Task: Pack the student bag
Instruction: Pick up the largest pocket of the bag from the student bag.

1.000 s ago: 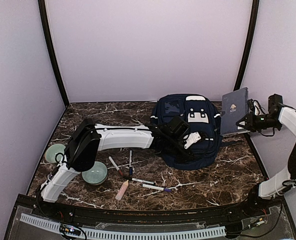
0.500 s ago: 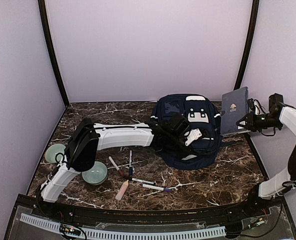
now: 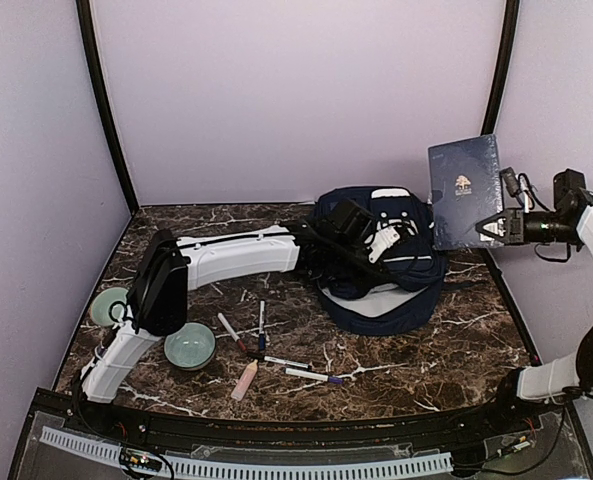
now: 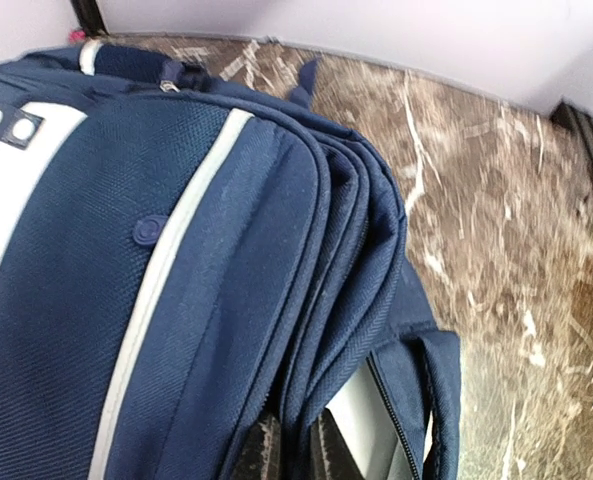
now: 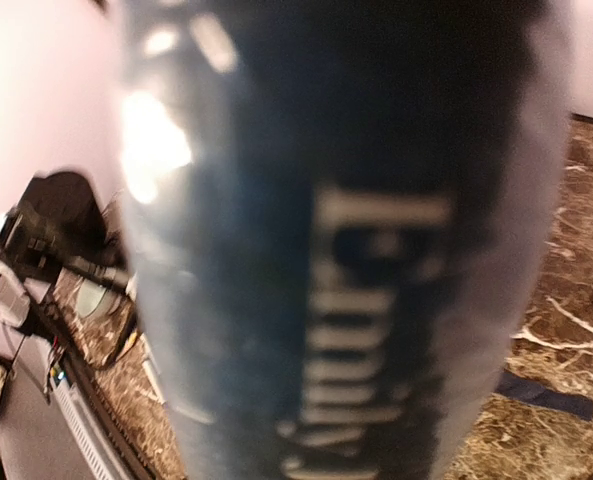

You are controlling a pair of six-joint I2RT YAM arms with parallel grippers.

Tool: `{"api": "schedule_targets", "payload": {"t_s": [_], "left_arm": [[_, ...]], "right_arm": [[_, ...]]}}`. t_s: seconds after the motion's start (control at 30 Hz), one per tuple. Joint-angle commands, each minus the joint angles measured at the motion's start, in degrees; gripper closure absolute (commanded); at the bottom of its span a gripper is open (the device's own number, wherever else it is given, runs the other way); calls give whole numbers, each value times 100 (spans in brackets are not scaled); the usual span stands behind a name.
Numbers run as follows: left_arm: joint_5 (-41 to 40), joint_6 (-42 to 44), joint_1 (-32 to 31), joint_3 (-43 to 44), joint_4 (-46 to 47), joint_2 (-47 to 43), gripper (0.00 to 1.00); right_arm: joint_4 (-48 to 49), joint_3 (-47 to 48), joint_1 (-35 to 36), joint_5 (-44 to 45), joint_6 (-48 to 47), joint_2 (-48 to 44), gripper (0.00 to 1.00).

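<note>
Left gripper is clamped on the front-panel edge of the student bag; the wrist view shows fabric pinched between its fingers. The panel is held up, so the mouth gapes just under the gripper with pale lining showing. The bag lies on the marble table, right under the left gripper and below-left of the right one. Right gripper is closed on the lower edge of a navy book, held upright in the air up-right of the bag, not in yet. Nothing visibly packed. Left to do, my read: book into the opening, then markers and pink tube, loose well back toward the left arm's base. Green bowls near that base look unrelated.
</note>
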Motion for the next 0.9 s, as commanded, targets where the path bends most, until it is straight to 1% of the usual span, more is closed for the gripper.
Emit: {"api": "schedule_targets", "payload": {"t_s": [0.0, 0.1, 0.2, 0.3, 0.57, 0.67, 0.87], "left_arm": [[-15, -304, 441, 489, 743, -634, 100], [-6, -365, 568, 660, 934, -680, 100], [-14, -476, 673, 679, 1184, -758, 100], [56, -621, 779, 673, 1441, -796, 100], [-11, -1076, 963, 736, 2113, -869, 100], [-48, -1142, 977, 745, 2245, -868, 100], [33, -1330, 976, 746, 2327, -875, 100]], "right_arm": [[-822, 331, 4, -900, -1437, -95, 100], [-1225, 344, 4, -930, -1985, -194, 100], [-1933, 405, 19, -1052, -2892, -249, 100], [-2492, 405, 99, -945, -3629, -266, 100], [-2592, -318, 345, -17, -4664, -359, 100], [-2461, -569, 637, 345, -4695, -373, 100], [-1625, -1138, 1388, 1072, -4176, -469, 100]]}}
